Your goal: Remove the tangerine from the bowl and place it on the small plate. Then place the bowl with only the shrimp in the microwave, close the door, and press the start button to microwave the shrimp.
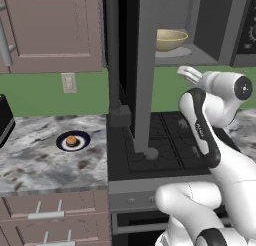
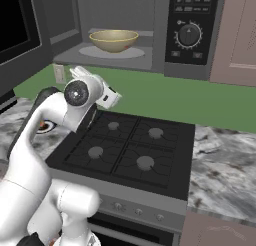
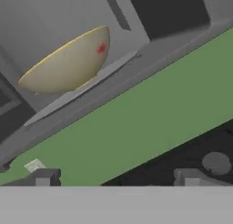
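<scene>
Upper centre of the right base view: the bowl (image 2: 114, 40) sits on the turntable inside the microwave (image 2: 190, 35), whose door (image 1: 142, 70) stands open. Lower left of the left base view: the tangerine (image 1: 72, 140) rests on the small plate (image 1: 73, 141). The gripper (image 3: 117, 178), fingers spread, hangs empty below the microwave.
</scene>
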### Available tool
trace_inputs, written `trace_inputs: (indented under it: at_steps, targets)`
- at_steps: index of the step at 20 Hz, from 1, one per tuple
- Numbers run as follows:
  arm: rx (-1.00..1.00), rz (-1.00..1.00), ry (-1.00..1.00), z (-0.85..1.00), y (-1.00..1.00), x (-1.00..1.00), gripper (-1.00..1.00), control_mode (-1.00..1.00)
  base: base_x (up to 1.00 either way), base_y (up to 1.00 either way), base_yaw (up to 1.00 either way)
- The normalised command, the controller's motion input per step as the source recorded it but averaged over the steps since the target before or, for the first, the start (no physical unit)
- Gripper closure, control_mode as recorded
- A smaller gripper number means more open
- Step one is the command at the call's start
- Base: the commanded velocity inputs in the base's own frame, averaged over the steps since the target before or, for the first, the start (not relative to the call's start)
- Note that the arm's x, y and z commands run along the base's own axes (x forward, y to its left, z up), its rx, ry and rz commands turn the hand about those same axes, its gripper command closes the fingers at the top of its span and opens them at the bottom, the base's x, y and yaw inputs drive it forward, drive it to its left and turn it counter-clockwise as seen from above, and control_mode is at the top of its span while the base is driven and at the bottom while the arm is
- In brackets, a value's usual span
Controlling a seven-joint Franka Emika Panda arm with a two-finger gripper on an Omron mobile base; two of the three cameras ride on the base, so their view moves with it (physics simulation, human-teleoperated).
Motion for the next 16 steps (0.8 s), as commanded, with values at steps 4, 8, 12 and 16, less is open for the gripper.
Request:
trace_inputs:
  at_steps: [4,8,12,16]
  targets:
    - [-0.49,-0.09,-0.03,-0.21,0.00,0.00,-1.00,-1.00,0.00,0.00,0.00]
    - [-0.48,-0.18,-0.02,-0.21,0.00,0.00,-1.00,-1.00,0.00,0.00,0.00]
    - [-0.45,-0.23,0.00,-0.16,0.00,0.00,-1.00,-1.00,0.00,0.00,0.00]
    - [-0.39,-0.25,0.00,0.00,0.00,0.00,-1.00,-1.00,0.00,0.00,0.00]
